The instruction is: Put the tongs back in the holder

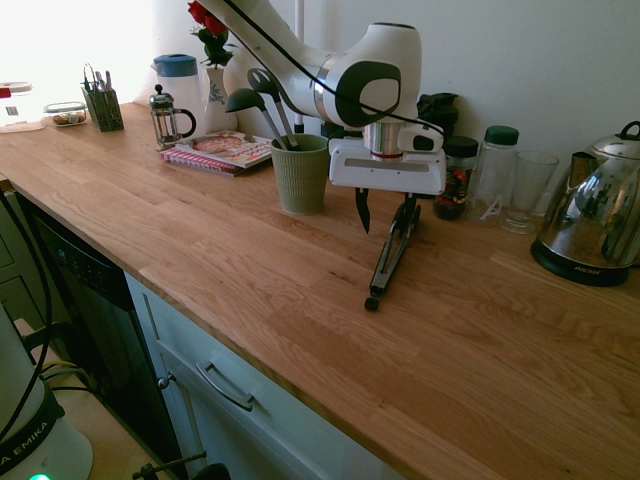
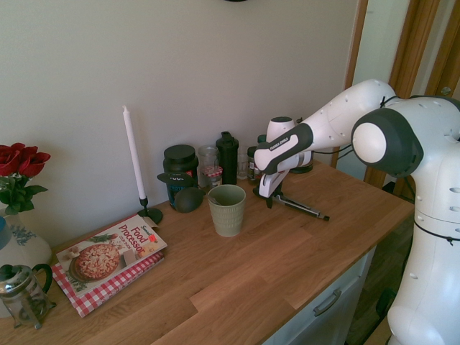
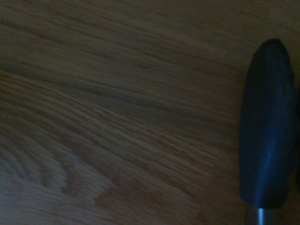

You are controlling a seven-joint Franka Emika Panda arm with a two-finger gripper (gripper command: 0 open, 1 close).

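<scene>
Looking at first exterior view: the tool (image 1: 383, 212) hangs low over the wooden desk (image 1: 200, 220), just right of the holder (image 1: 301, 172).
Tool state: its two dark fingers (image 1: 362, 210) stand apart, one free in the air, the other at the far end of the tongs (image 1: 391, 255); whether that finger touches them I cannot tell.
Tongs: lying flat on the desk, their far end under the tool and their joined end nearer the front edge, well outside the holder.
Holder: upright, with two dark ladles (image 1: 262, 100) standing in it.
Nearby: a cookbook (image 1: 222, 150) behind the holder, a kettle (image 1: 595, 215) far right.

Second exterior view: the tool (image 2: 269, 192) reaches down to the right of the holder (image 2: 227, 210), the tongs (image 2: 298, 208) running along the desk (image 2: 273, 266) from under it towards the right.
Candle: a white candle (image 2: 132, 154) stands left of the holder, near the cookbook (image 2: 111, 259).

Wrist view: a dark rounded tong tip (image 3: 268, 126) on a metal stem lies against blurred wood grain (image 3: 117, 117).
</scene>
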